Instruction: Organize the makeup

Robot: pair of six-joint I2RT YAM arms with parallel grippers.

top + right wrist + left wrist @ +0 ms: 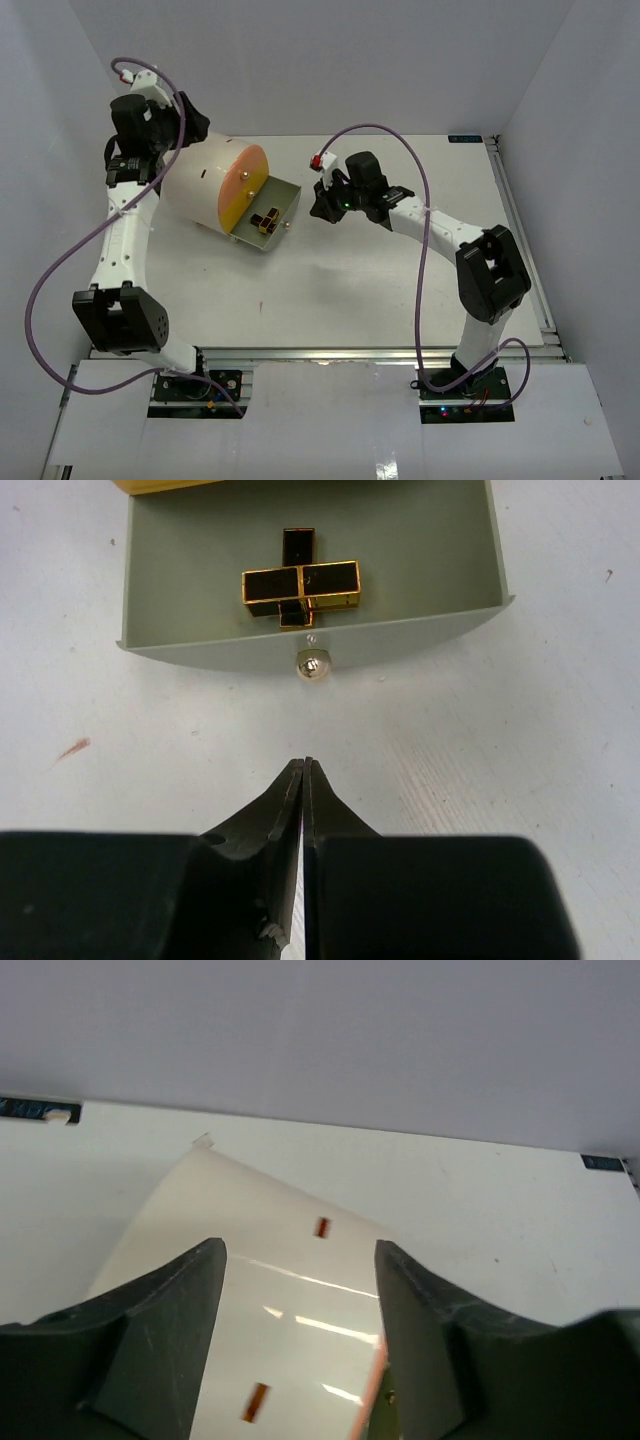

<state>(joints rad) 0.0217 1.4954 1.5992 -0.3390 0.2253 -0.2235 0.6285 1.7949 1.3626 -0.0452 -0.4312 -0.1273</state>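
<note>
Black-and-gold lipstick tubes (300, 580) lie crossed in an open grey-green drawer (200, 540) pulled out of the cream cylinder (205, 185) with the orange front (245, 185). They also show in the top view (265, 221). My right gripper (304, 765) is shut and empty, well above the table just in front of the drawer's metal knob (312, 665), not touching it. My left gripper (300, 1260) is open and empty, with its fingers over the cylinder's curved side (290, 1310). Palettes, sponges and compact are out of view.
The cylinder lies on its side at the back left of the white table (400, 270). White walls enclose the table on three sides. A small red mark (72, 748) is on the table left of my right gripper.
</note>
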